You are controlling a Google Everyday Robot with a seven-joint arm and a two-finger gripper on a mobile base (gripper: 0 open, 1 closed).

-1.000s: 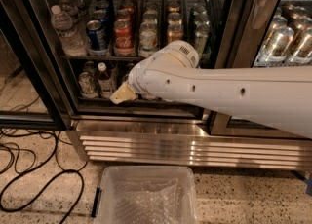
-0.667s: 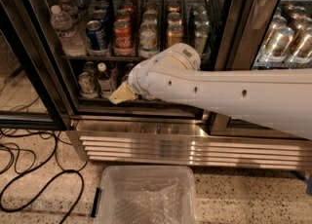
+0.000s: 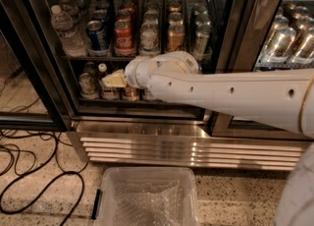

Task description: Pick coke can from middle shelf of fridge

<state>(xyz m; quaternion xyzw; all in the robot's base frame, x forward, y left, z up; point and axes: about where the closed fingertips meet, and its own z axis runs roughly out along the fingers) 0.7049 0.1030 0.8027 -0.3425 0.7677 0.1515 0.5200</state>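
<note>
The coke can point(image 3: 123, 37) stands upright on the middle shelf point(image 3: 78, 58) of the fridge point(image 3: 196, 144), between a blue can point(image 3: 97, 36) and a pale can point(image 3: 148, 38). The gripper point(image 3: 114, 79) hangs below that shelf, seemingly just in front of the lower rack's bottles point(image 3: 102, 72), well apart from the coke can. Whether the gripper is open or closed cannot be told. A clear bin point(image 3: 147, 195) sits on the floor.
</note>
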